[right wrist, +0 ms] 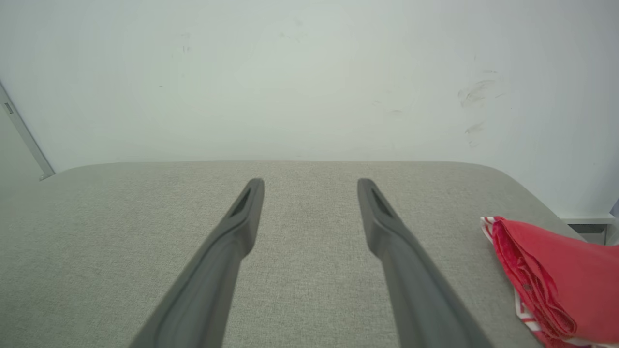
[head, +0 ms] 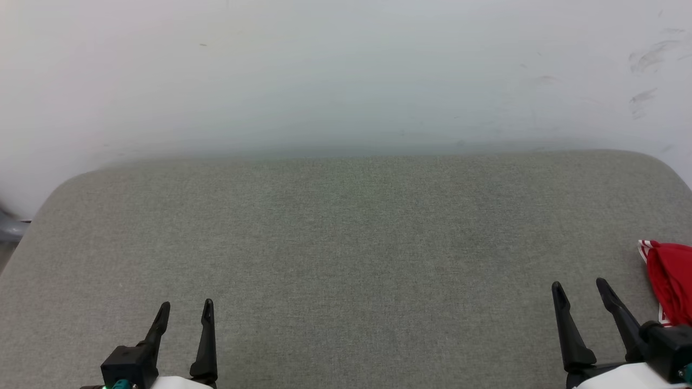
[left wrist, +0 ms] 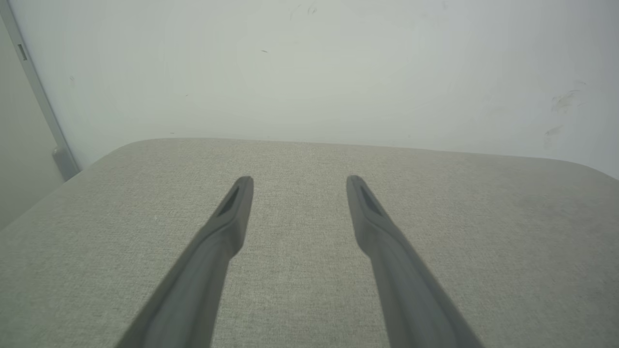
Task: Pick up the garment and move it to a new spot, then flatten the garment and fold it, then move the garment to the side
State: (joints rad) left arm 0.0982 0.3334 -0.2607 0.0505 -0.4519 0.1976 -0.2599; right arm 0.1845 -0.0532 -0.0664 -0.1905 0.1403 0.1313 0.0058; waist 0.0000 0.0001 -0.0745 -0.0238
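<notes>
- Left hand (head: 186,304): fingers apart, empty, above the grey desk (head: 346,243) at lower left.
- Left wrist view: same hand (left wrist: 297,180) over bare fabric; a grey strip (left wrist: 38,96) runs up the wall at far left.
- Right hand (head: 579,283): fingers apart, nothing between them.
- Garment (head: 673,281): folded red stack just right of the right hand, at the desk's right edge.
- Right wrist view: garment (right wrist: 561,270) shows layered folds and red-and-white striped trim; wall scuffs (right wrist: 476,92) above.

No text, label, brand, number or sign can be read in any view. The garment (head: 671,276) at the lower right of the frame presents plain red fabric and red-and-white striped trim.
</notes>
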